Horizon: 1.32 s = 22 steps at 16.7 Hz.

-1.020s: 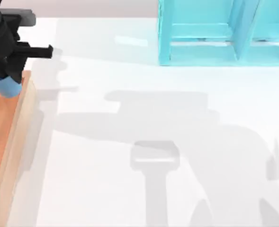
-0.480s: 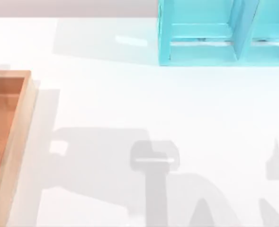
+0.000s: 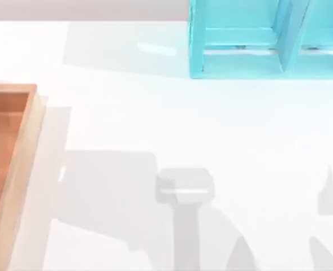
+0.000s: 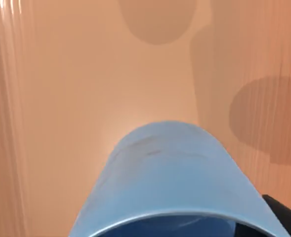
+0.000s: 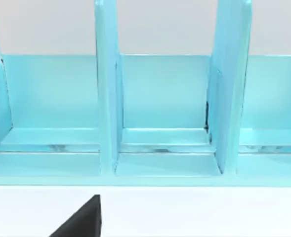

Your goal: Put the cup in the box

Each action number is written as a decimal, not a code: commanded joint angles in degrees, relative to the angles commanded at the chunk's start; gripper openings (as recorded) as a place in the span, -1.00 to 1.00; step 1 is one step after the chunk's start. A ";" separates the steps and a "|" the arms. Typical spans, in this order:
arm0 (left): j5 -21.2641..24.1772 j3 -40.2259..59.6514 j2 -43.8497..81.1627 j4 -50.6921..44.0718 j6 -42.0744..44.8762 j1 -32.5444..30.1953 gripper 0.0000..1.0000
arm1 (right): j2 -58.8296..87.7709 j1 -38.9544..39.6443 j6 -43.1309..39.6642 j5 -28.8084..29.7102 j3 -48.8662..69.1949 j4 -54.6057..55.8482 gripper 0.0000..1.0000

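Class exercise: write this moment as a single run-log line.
cup: close under left wrist camera, over orange-brown box floor | shelf unit: faces right wrist camera | release: cannot tell

I see a light cyan shelf unit [image 3: 268, 39] at the far right part of the white table [image 3: 155, 124]. It stands upright and has open compartments, divided by vertical panels [image 5: 107, 98]. On the table surface there are several soft grey shadows [image 3: 186, 186].
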 joint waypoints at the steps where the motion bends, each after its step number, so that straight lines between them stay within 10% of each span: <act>1: 0.04 -1.90 0.29 2.35 0.22 0.26 -1.00 | 0.00 0.00 0.00 0.00 0.00 0.00 1.00; 8: 0.18 -7.07 1.18 8.01 0.96 0.93 -1.00 | 0.00 0.00 0.00 0.00 0.00 0.00 1.00; 22: 0.18 -7.07 1.18 8.01 0.96 0.93 1.00 | 0.00 0.00 0.00 0.00 0.00 0.00 1.00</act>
